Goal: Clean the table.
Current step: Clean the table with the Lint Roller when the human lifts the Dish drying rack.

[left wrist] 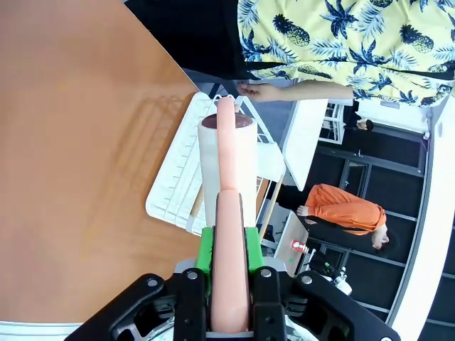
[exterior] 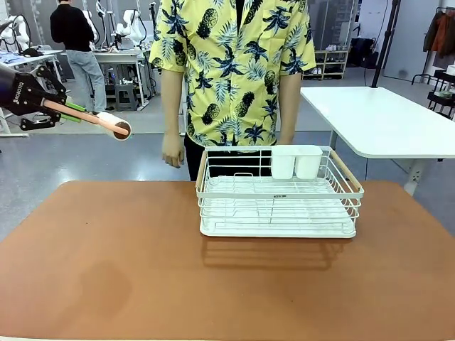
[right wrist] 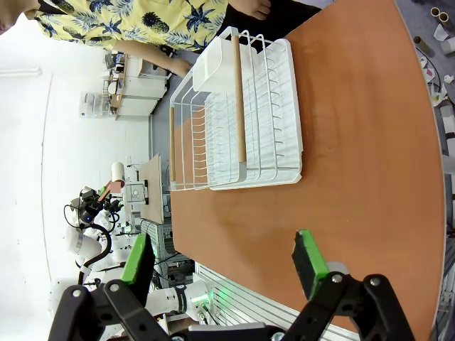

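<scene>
The terracotta table [exterior: 128,270] spreads across the front view with a bare top around a white wire dish rack [exterior: 279,202]. My left gripper [exterior: 67,110] hangs high off the table's far-left corner, shut on the pink handle of a cleaning roller [exterior: 117,126] with a white roll. In the left wrist view the green pads [left wrist: 205,250] clamp that handle, and the roller [left wrist: 210,160] points toward the rack [left wrist: 174,181] over the table [left wrist: 78,142]. My right gripper [right wrist: 222,259] stands open above the table [right wrist: 355,142], with nothing between its fingers.
A person in a yellow pineapple shirt stands at the far edge behind the rack, one hand [exterior: 172,150] hanging at the side. A white two-part cutlery holder [exterior: 296,162] sits in the rack's back right corner. A white-topped table [exterior: 384,117] stands to the far right.
</scene>
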Action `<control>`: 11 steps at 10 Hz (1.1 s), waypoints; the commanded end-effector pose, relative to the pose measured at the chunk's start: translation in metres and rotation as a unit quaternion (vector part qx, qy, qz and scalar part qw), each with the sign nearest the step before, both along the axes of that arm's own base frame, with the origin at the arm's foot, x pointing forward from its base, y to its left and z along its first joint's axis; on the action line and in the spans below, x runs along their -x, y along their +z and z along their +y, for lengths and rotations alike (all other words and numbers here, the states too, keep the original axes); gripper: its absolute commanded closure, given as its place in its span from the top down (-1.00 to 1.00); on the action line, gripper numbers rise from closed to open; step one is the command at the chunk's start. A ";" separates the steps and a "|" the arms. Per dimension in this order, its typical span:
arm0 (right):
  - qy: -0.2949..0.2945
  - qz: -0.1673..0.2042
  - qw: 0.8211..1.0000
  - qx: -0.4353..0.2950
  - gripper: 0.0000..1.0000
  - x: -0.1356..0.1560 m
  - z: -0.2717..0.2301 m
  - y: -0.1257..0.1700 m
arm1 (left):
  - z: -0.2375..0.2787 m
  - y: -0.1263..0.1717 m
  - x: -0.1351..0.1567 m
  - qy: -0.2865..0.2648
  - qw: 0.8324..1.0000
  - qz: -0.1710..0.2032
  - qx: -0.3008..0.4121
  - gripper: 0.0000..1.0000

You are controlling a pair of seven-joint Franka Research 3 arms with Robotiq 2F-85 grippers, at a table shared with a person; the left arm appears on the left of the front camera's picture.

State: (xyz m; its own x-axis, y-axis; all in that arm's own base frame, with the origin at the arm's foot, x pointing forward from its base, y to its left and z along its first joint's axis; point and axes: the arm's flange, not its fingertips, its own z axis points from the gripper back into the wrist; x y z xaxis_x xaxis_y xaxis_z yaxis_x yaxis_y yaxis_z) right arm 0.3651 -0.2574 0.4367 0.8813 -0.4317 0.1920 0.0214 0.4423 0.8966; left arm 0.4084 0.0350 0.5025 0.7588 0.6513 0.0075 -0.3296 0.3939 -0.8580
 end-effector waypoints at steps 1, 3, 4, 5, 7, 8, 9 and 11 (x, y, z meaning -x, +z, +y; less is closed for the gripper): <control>0.001 -0.012 1.000 -0.006 1.00 0.000 0.001 0.002 | 0.000 0.005 -0.002 0.011 1.000 0.000 0.002 -0.92; 0.001 -0.012 1.000 -0.006 1.00 0.000 0.001 0.002 | 0.000 0.005 -0.002 0.011 1.000 0.000 0.002 -0.92; 0.001 -0.012 1.000 -0.006 1.00 0.000 0.001 0.002 | 0.000 0.005 -0.002 0.011 1.000 0.000 0.002 -0.92; 0.001 -0.012 1.000 -0.006 1.00 0.000 0.001 0.002 | 0.000 0.005 -0.002 0.011 1.000 0.000 0.002 -0.92; 0.001 -0.012 1.000 -0.006 1.00 0.000 0.001 0.002 | 0.000 0.005 -0.002 0.011 1.000 0.000 0.002 -0.92; 0.001 -0.012 1.000 -0.006 1.00 0.000 0.001 0.002 | 0.000 0.005 -0.002 0.011 1.000 0.000 0.002 -0.92; 0.001 -0.012 1.000 -0.006 1.00 0.000 0.001 0.002 | 0.000 0.005 -0.002 0.011 1.000 0.000 0.002 -0.92; 0.001 -0.012 1.000 -0.006 1.00 0.000 0.001 0.002 | 0.000 0.005 -0.002 0.011 1.000 0.000 0.002 -0.92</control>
State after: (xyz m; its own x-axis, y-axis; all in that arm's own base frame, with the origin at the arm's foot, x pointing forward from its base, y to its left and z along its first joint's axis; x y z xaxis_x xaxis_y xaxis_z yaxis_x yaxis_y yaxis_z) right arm 0.3649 -0.2576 0.4367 0.8812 -0.4321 0.1918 0.0216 0.4421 0.8967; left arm 0.4085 0.0350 0.5025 0.7586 0.6515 0.0073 -0.3298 0.3936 -0.8581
